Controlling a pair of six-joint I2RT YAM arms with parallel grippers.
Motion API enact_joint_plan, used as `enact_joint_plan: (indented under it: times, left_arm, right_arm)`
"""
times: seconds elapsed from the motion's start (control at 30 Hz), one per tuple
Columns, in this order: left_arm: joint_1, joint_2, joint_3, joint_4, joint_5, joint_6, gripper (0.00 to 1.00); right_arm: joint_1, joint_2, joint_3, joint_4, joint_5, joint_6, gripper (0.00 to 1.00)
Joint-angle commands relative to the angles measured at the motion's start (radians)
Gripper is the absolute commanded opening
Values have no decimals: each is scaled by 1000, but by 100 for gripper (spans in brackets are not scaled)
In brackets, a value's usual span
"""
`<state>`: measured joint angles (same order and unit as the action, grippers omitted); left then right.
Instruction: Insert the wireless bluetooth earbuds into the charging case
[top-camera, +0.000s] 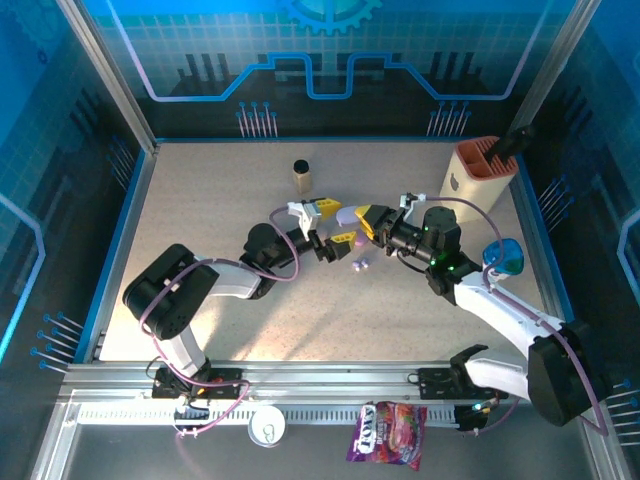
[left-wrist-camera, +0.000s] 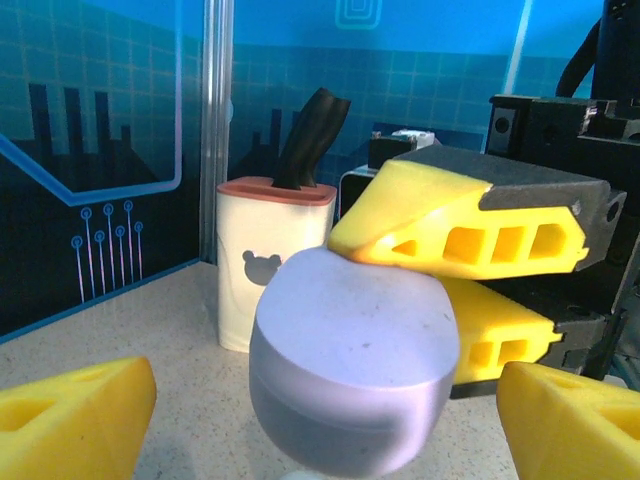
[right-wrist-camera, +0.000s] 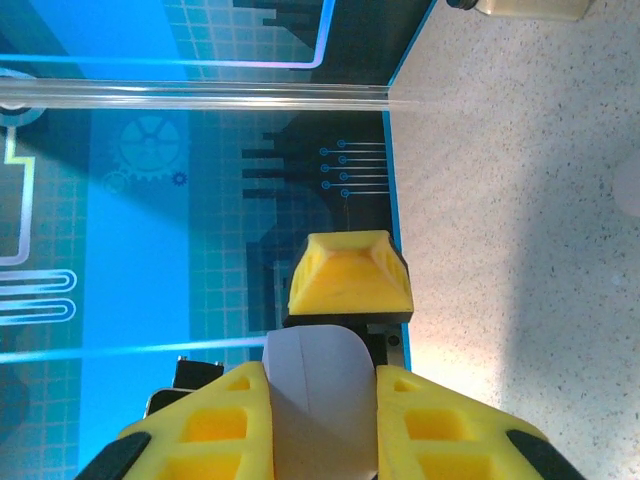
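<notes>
My right gripper (top-camera: 368, 218) is shut on the lavender pebble-shaped charging case (top-camera: 348, 213), holding it above mid-table. In the right wrist view the case (right-wrist-camera: 318, 390) sits clamped between the yellow fingers (right-wrist-camera: 200, 430), its seam closed. My left gripper (top-camera: 333, 223) faces it from the left, open, one finger on each side of the case without touching. In the left wrist view the case (left-wrist-camera: 350, 350) hangs between the spread left fingertips (left-wrist-camera: 75, 415), with the right gripper's fingers (left-wrist-camera: 470, 225) pinching its far end. Tiny purple earbuds (top-camera: 360, 265) lie on the table just below the case.
A beige holder with a pink rim (top-camera: 480, 170) (left-wrist-camera: 275, 260) stands at the back right with a dark handle in it. A small bottle (top-camera: 301, 175) stands at the back centre. A blue object (top-camera: 503, 258) lies at the right. A candy bag (top-camera: 388, 432) and a white round lid (top-camera: 266, 428) rest on the front rail.
</notes>
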<state>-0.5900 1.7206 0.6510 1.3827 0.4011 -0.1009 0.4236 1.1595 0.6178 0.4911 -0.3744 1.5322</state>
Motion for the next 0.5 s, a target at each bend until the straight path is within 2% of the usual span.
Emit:
enact_joint_plan:
  times: [0.0,0.17,0.47]
  left_arm:
    - [-2,9,34,19,40,41,88]
    - [-3,22,57,19,49,33,83]
    - [-5,23,72,20,63,21,62]
  right_arm:
    - [7,-7,45,16,-16,62,3]
    - [6,17,35,90,-46,116,3]
    - [-13,12,13,118,-54,130,2]
